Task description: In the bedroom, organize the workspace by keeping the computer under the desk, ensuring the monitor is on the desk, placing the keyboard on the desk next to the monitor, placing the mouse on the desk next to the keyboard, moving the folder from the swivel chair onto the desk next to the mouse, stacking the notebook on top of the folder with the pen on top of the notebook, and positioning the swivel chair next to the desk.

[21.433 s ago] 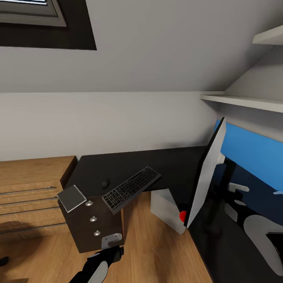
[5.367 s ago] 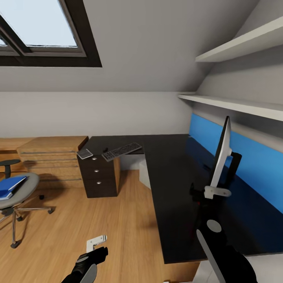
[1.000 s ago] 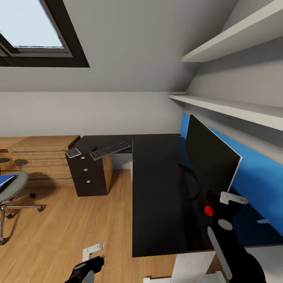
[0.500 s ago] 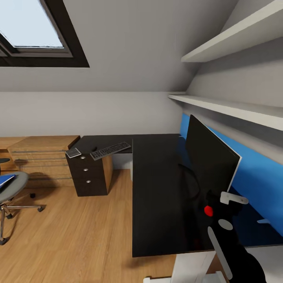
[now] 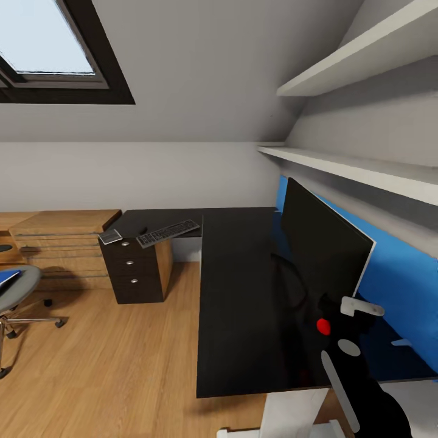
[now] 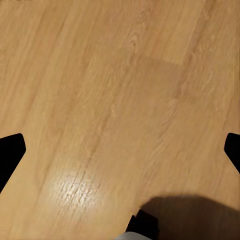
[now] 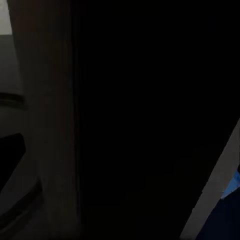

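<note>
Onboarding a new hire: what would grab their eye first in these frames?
The big black monitor standing on the glossy black desk before the blue back panel, with the right gripper at its lower corner by the red dot. Further back, the keyboard overhangs the desk's far end above a black drawer cabinet.

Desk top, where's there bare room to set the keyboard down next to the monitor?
The desk is bare from its floor-side edge to the monitor, and back to the corner. It is crowded by the monitor's near end, at the right gripper, and on the far wing around the keyboard.
</note>
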You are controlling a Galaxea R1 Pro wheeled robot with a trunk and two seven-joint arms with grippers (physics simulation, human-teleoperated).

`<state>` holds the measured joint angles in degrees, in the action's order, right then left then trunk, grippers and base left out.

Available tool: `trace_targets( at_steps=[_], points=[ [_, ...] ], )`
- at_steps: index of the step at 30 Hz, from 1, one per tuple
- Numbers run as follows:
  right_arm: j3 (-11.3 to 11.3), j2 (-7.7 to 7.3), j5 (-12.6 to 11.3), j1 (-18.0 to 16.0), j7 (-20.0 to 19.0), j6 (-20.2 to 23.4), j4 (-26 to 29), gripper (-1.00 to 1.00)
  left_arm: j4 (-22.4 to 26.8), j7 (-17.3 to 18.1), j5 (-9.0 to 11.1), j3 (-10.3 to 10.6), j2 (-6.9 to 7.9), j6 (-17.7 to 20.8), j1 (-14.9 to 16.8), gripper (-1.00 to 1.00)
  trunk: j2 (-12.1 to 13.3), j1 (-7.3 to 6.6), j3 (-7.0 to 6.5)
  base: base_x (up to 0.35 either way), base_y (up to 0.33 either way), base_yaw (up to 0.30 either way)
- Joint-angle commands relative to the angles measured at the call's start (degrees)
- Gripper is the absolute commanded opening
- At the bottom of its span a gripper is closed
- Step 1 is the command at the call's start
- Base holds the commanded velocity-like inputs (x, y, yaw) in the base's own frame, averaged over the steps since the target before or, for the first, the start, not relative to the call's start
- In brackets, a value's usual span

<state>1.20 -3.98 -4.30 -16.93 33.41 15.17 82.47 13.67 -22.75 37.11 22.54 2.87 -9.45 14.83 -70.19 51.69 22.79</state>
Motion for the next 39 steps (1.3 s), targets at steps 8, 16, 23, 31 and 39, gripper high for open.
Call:
trace_targets(
  at_steps=[8,16,23,31,39],
  points=[
    [0.08,-0.07,-0.53,-0.04,0.43,0.25,0.05,1.00,-0.01,-0.27,0.55,0.50,0.03,-0.38,0.03,1.00,-0.04,0.00,0.07,0.000,-0.149,0.000],
    [0.11,-0.07,-0.53,-0.04,0.43,0.21,-0.01,1.00,-0.02,-0.27,0.59,0.49,0.04,-0.39,0.03,1.00,-0.04,0.00,0.07,0.000,-0.063,0.000],
    [0.11,-0.07,-0.53,-0.04,0.43,0.21,-0.07,1.00,-0.02,-0.27,0.59,0.49,0.11,-0.39,0.03,1.00,-0.04,0.00,0.07,0.000,-0.034,0.000],
    [0.20,-0.07,-0.59,-0.04,0.43,0.23,-0.11,1.00,-0.03,-0.27,0.59,0.49,0.12,-0.39,0.03,1.00,-0.04,0.00,0.07,-0.071,-0.002,0.000],
    [0.20,-0.07,-0.57,-0.04,0.43,0.25,-0.15,1.00,-0.04,-0.27,0.59,0.49,0.12,-0.35,0.03,1.00,-0.04,0.00,0.07,-0.304,0.000,0.000]
  ],
)
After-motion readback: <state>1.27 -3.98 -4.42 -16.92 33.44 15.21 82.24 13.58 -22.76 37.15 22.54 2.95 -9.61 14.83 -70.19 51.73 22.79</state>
